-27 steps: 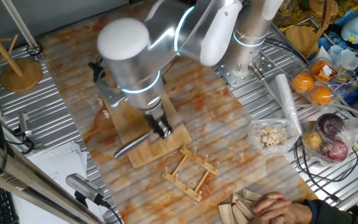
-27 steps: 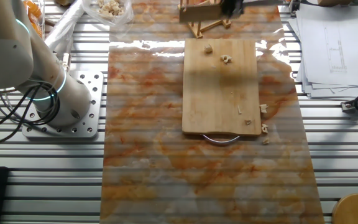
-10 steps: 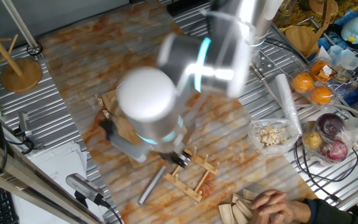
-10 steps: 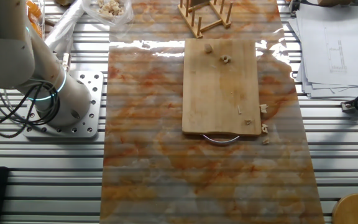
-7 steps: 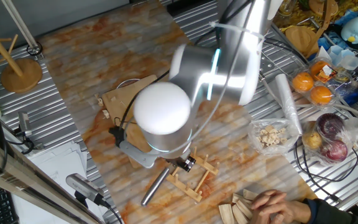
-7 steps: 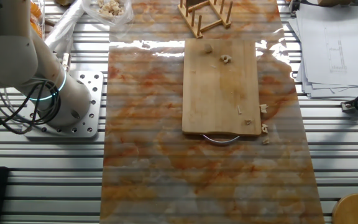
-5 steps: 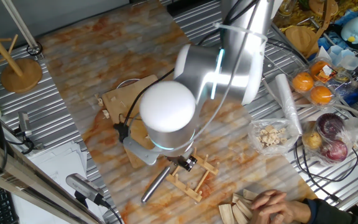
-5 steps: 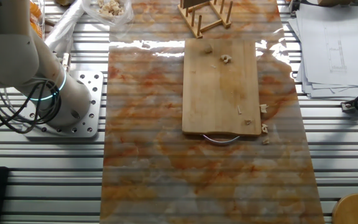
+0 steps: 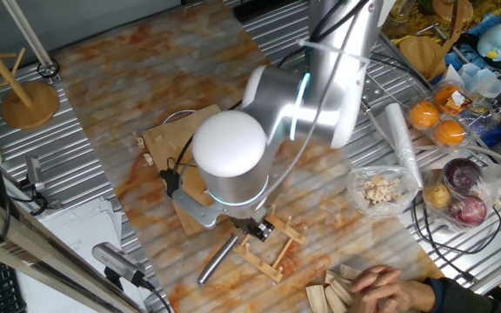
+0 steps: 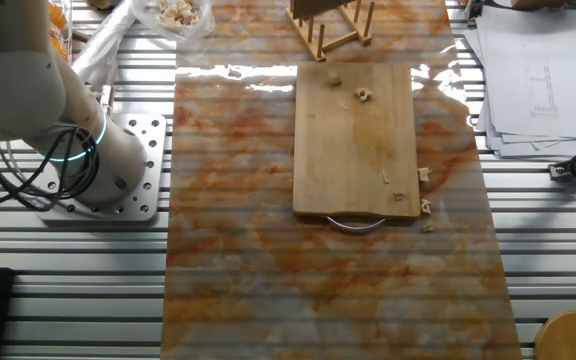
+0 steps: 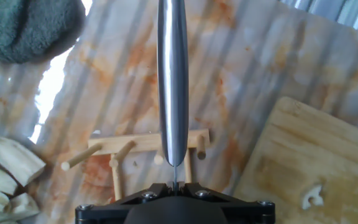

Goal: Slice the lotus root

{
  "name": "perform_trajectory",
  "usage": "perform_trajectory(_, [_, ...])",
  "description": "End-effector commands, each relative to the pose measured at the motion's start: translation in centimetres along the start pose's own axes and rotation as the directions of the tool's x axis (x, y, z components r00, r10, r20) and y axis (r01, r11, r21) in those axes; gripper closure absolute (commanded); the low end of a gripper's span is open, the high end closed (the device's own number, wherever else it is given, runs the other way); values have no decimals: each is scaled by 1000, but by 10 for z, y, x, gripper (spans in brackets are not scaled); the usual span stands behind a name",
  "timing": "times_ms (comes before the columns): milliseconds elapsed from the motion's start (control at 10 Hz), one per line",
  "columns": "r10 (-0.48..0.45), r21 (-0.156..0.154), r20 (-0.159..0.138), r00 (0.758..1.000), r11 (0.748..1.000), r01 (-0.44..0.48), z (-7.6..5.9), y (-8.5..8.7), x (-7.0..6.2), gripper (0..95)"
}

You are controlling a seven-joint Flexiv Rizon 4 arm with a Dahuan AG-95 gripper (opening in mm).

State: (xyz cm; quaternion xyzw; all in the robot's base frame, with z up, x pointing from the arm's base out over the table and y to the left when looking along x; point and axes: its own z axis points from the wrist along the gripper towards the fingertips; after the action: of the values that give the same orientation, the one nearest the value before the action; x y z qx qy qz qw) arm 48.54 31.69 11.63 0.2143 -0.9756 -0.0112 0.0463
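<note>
The tool (image 11: 174,185) is clenched on the knife (image 11: 173,81), whose steel body is seen running straight out ahead of it in the hand view. Since 2.7 s ago the tool has been carried off the cutting board (image 10: 356,140) and is now held over the wooden rack (image 11: 135,146), which lies directly beneath the knife. The board is left off to the tool's right in the hand view, well apart from the blade. The lotus root (image 10: 365,95) is left as small pale chunks: 2 are seen on the board's end nearest the tool, and a few more are scattered at the far end, along the board's edge and on the bench (image 10: 228,200) (some just off the wood). From this, the cutting is judged finished, and the knife is probably being returned to the rack.
</note>
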Motion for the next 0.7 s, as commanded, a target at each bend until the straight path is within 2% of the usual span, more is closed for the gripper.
perform_trajectory(100, [-7,18,-1,1000,1000,7,7,0,-1,950])
perform_trajectory(400, [-47,32,-3,999,998,47,32,-5,3,950])
perform_trajectory(700, [-70,40,3,998,997,70,47,-7,7,950])
